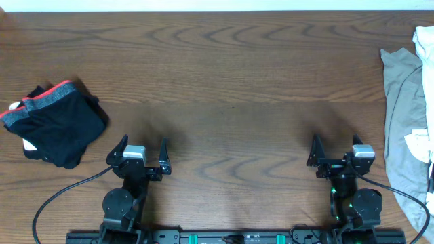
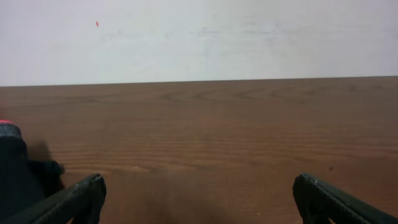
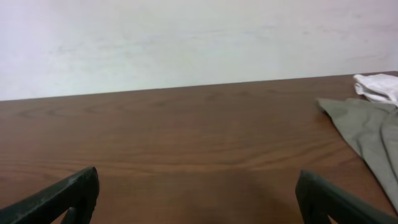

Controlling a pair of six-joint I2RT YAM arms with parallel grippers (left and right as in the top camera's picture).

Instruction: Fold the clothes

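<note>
A folded black garment with a red waistband (image 1: 54, 123) lies at the left of the table; its edge shows at the far left of the left wrist view (image 2: 15, 168). A grey garment (image 1: 403, 129) lies spread at the right edge, also in the right wrist view (image 3: 370, 134). A white cloth (image 1: 425, 44) lies at the far right corner and shows in the right wrist view (image 3: 379, 87). My left gripper (image 1: 143, 150) is open and empty near the front edge. My right gripper (image 1: 336, 149) is open and empty, left of the grey garment.
The wooden table (image 1: 230, 81) runs to a pale wall at the back. Another white piece (image 1: 420, 146) lies on the grey garment at the right edge. Black cables (image 1: 61, 196) run from both grippers at the front.
</note>
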